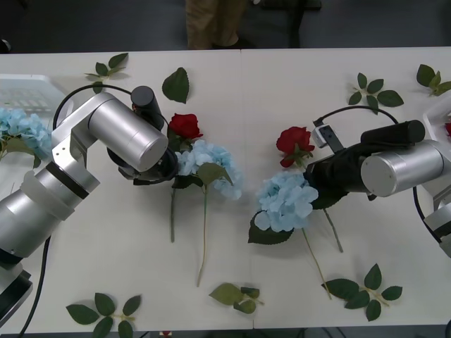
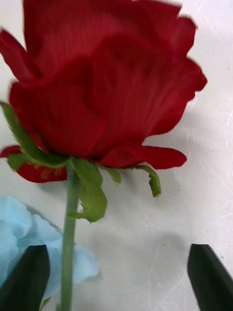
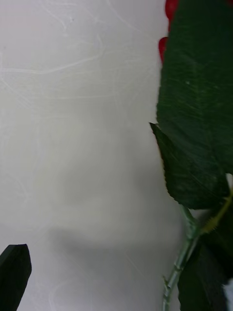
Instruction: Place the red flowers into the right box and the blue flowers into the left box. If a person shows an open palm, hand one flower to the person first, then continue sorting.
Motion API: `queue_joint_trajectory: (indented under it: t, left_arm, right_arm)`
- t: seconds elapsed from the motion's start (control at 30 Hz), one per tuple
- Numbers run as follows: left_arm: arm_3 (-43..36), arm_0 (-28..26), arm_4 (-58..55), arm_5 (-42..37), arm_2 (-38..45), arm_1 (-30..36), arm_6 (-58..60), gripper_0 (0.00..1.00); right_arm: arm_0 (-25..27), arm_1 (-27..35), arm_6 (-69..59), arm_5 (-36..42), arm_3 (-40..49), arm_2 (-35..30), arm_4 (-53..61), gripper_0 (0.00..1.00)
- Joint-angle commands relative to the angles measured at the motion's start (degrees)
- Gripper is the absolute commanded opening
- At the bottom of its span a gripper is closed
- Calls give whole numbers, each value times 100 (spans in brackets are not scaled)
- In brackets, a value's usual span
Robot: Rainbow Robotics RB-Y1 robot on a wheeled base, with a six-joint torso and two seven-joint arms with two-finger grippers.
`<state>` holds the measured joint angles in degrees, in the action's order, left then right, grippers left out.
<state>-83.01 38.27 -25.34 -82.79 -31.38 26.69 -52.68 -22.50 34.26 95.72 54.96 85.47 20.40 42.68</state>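
Two red roses mid-table – one [image 1: 185, 126] touching a blue hydrangea [image 1: 208, 163] beside the left gripper [image 1: 171, 160], the other [image 2: 102, 87] just ahead of the right gripper [image 2: 116, 272], fingers spread, its stem between them – left gripper's fingers: cannot tell; white table [image 1: 282, 77].

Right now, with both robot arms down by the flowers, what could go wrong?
1. The right gripper is open beside the red rose, with a blue hydrangea pressed against the stem, so the jaws might pinch both.
2. The left gripper sits by another red rose whose stem tangles with a second hydrangea; lifting one could drag the other.
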Motion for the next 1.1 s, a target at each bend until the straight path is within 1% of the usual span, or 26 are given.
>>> queue_joint_trajectory:
  t: [0.03, 0.07, 0.27, 0.37, 0.47, 0.6, 0.67, 0.73, 0.8, 0.9, 0.93, 1.03, 1.1]
  left_arm:
    - [268, 269, 91, 281, -43, -76, 12, 100]
    - [303, 269, 91, 307, -52, -85, 12, 100]
    - [329, 225, 100, 316, -52, -147, 74, 100]
    - [294, 234, 29, 307, -52, -155, 100, 100]
    - [109, 234, -6, 263, -43, -147, 127, 100]
    - [-128, 234, -50, 35, -8, -138, 179, 100]
    - [-137, 225, -129, 17, -8, -138, 197, 100]
    - [-137, 225, -182, 17, -8, -129, 214, 100]
    - [-137, 225, -182, 17, -8, -129, 214, 100]
    - [-137, 225, -182, 35, -8, -138, 223, 100]
    - [-128, 225, -182, 35, -8, -138, 223, 100]
    - [-128, 225, -190, 43, -70, -129, 223, 100]
    - [-128, 207, -164, 79, -175, -138, 258, 100]
  right_arm:
    - [-36, -42, 78, -152, -13, 184, -163, 19]
    - [-44, -42, 70, -152, -13, 175, -154, 0]
    - [-44, -34, 70, -143, 92, 43, -40, 0]
    - [-44, -25, 70, 42, 294, -133, 48, 0]
    - [-53, 28, 34, 446, 681, -396, 118, 0]
    - [-246, 292, -18, 1465, 1314, -959, 241, 0]
    - [-396, 520, -45, 1896, 1437, -1223, 390, 0]
    - [-616, 951, -62, 2283, 1402, -1495, 663, 0]
    - [-783, 1417, -62, 2476, 1270, -1601, 839, 0]
    - [-906, 1997, -1, 2485, 962, -1601, 979, 0]
    - [-914, 2348, 61, 2432, 760, -1592, 979, 0]
    - [-914, 2840, 421, 2274, 409, -1548, 944, 0]
    - [-923, 3174, 685, 2142, -57, -1548, 971, 0]
